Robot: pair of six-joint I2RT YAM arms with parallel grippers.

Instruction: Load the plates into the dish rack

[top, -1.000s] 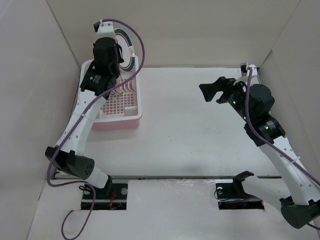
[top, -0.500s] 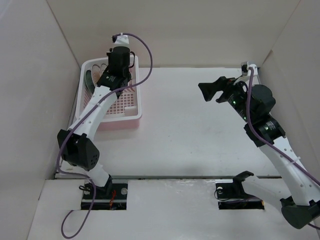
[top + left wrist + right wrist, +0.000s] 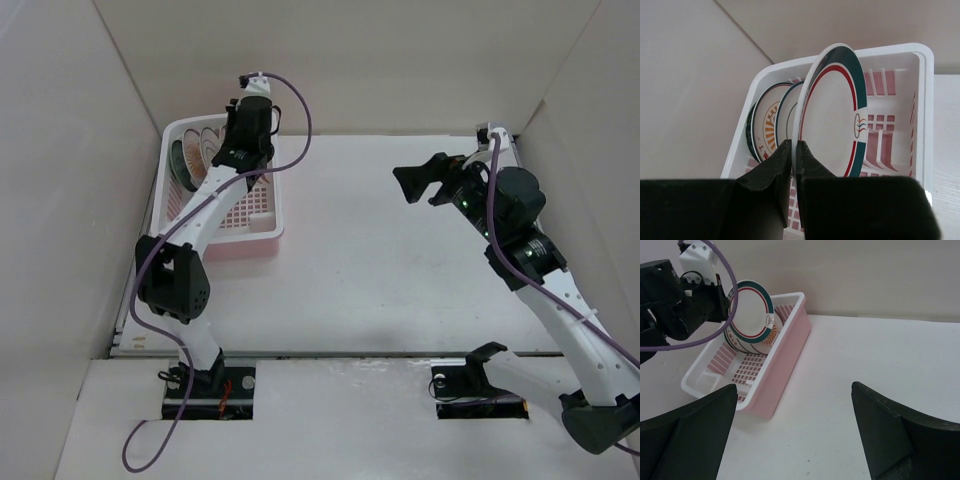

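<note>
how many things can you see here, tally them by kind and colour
red-and-teal banded plate, in the left gripper jaws: 1
orange sunburst plate: 1
dark teal plate, only its edge showing: 1
white plate, mostly hidden: 1
dish rack: 1
grippers, counting the right gripper: 2
total: 7

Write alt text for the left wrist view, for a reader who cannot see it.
The left gripper pinches the lower rim of a white plate with teal and red bands, held upright over the pink dish rack. Behind it, more plates stand on edge, among them an orange sunburst plate.
</note>
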